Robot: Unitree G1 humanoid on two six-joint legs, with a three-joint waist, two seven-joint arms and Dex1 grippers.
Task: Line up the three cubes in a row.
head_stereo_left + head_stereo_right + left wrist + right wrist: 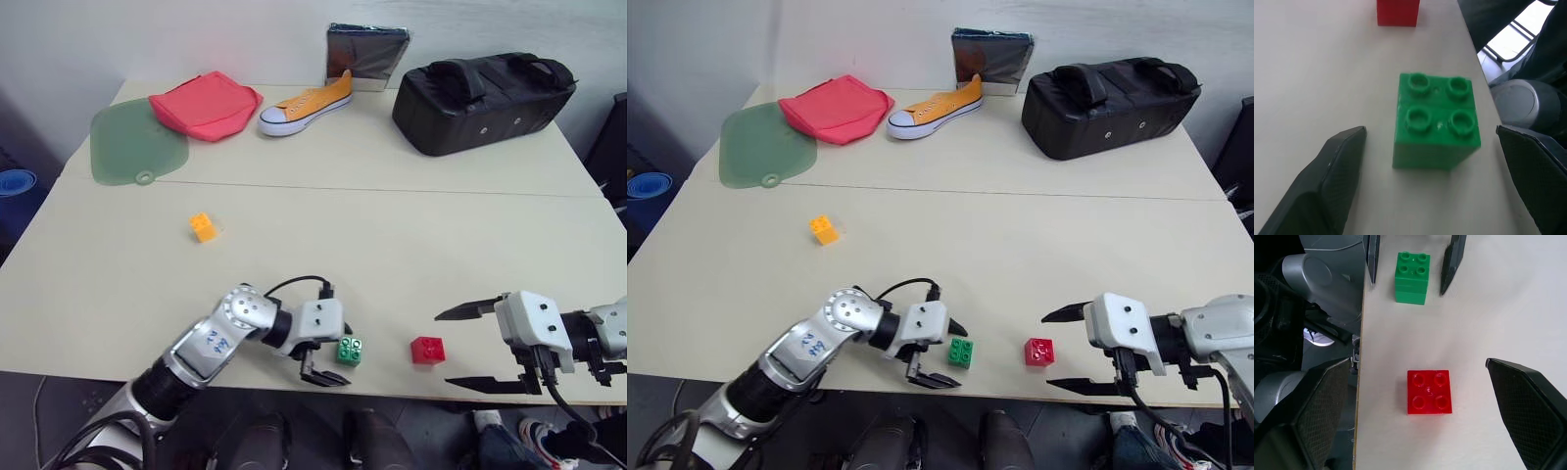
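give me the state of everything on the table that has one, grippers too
green cube: studs up, on the table between the left gripper's open fingers, not held
red cube: studs up, free
orange-yellow cube: alone, far from the other two
left gripper: open
right gripper: open
black bag: closed
sneaker: upright on its sole

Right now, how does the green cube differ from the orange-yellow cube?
The green cube sits at the table's near edge, between the open fingers of the left end effector; the orange-yellow cube sits alone, farther back to the left. The green has the red cube close beside it; the orange-yellow has none. Both are small, studded, studs up.
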